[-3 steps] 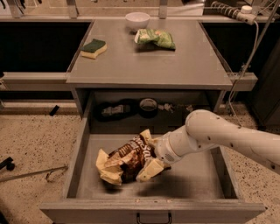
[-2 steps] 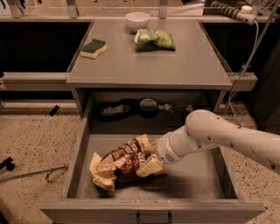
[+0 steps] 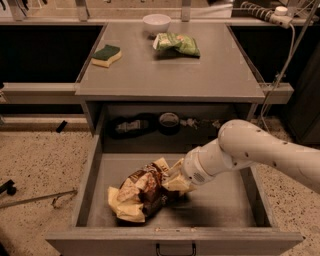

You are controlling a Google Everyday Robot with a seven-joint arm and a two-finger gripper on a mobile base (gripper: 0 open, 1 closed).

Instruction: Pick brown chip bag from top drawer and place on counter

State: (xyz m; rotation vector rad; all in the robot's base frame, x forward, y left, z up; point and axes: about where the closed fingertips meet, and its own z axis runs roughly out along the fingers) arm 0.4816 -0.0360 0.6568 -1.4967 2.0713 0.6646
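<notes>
The brown chip bag [image 3: 140,192], dark brown and cream-yellow and crumpled, lies on the floor of the open top drawer [image 3: 90,170], left of centre near the front. My gripper [image 3: 172,179] reaches in from the right on a white arm. Its cream fingers are closed on the bag's right end, low in the drawer. The grey counter [image 3: 165,72] is directly above and behind the drawer.
On the counter sit a green chip bag [image 3: 177,44], a green and yellow sponge [image 3: 106,55] and a white bowl [image 3: 156,22]. A dark round object [image 3: 169,121] and other small items lie at the drawer's back. A cable and power strip [image 3: 265,14] hang at the right.
The bag has shifted slightly toward the drawer's front left and looks more crumpled. My gripper has stayed at its right end and at about the same height.
</notes>
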